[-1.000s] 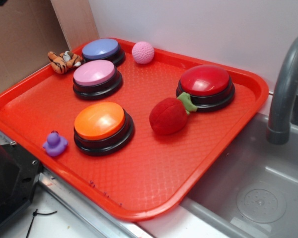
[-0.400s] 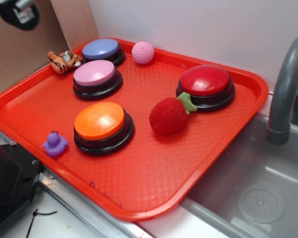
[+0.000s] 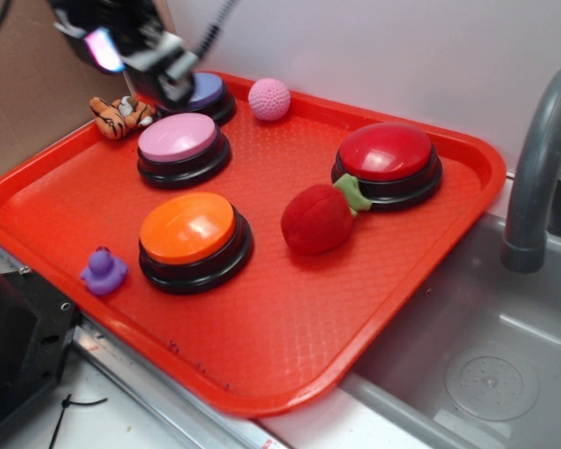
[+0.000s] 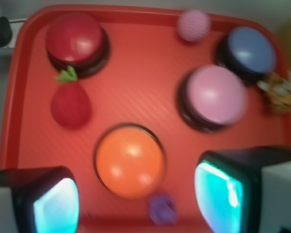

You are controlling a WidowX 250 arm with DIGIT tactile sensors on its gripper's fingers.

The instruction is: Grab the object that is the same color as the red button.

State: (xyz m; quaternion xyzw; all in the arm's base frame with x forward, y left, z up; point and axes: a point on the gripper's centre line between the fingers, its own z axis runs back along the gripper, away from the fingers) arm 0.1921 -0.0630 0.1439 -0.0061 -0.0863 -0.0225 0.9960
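The red plush strawberry [image 3: 320, 217] with a green leafy top lies on the red tray [image 3: 262, 327], just in front of the red dome button [image 3: 387, 153]. In the wrist view the strawberry [image 4: 71, 104] sits below the red button [image 4: 76, 41] at the upper left. My gripper [image 3: 136, 56] hangs high at the back left, over the blue button, far from the strawberry. In the wrist view the gripper [image 4: 136, 199] is open and empty, its two glowing pads wide apart.
On the tray stand an orange button [image 3: 193, 234], a pink button [image 3: 180, 144] and a blue button [image 3: 206, 94]. A pink knitted ball [image 3: 269, 98], a toy tiger [image 3: 120, 115] and a purple duck [image 3: 103, 271] lie around them. A grey tap [image 3: 542, 168] and sink [image 3: 486, 365] are on the right.
My gripper has come into the exterior view from the top left and moved right and down, over the blue button. Nothing on the tray has moved.
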